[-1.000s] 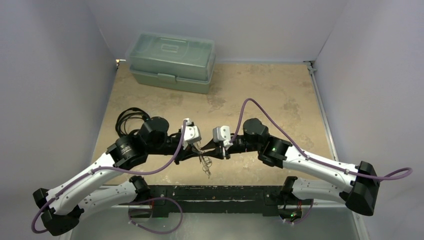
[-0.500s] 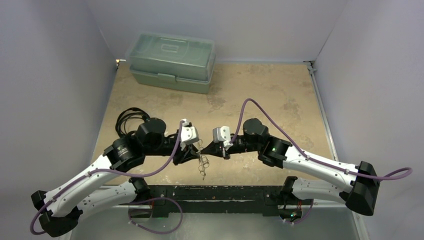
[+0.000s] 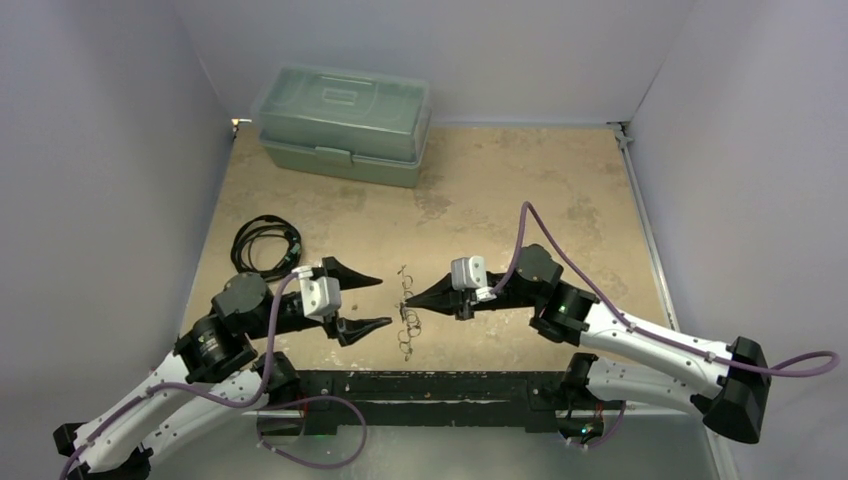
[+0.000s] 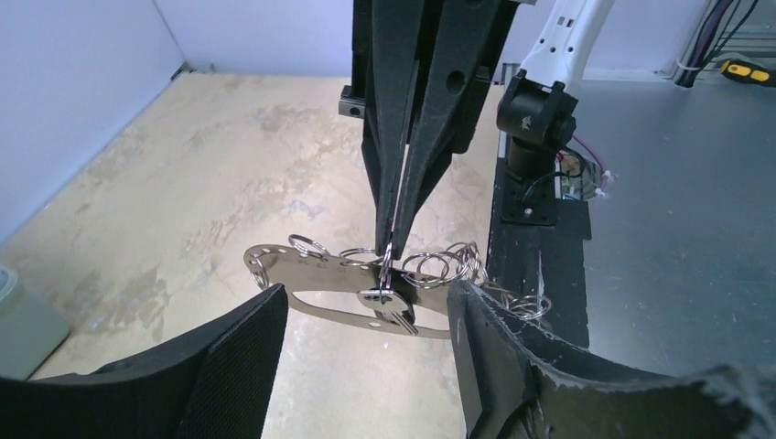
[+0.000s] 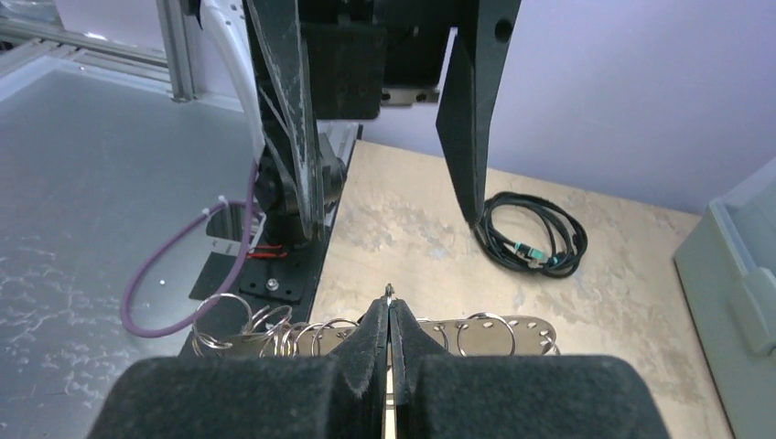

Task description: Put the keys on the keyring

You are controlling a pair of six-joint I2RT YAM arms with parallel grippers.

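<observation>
Right tool (image 4: 392,251), fingers pressed together, pinches the upper edge of the keyring (image 4: 302,273) at mid-length and holds it above the near-middle of the surface (image 3: 520,180). Left tool (image 3: 385,301), fingers spread, lies just left of the keyring and apart from it. One key (image 4: 392,315) hangs below the pinch among loose small rings (image 4: 430,265). The keyring is judged light, stiff, thin and slippery, and its dangling parts will swing. The bare flat strip between rings probably offers the surest hold.

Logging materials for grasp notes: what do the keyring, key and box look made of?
The keyring looks like metal: a flat silvery strip with punched holes and bright glints. The key is probably metal too, silvery and shiny. The box is likely plastic: translucent pale green, with a moulded lid and latch.
</observation>
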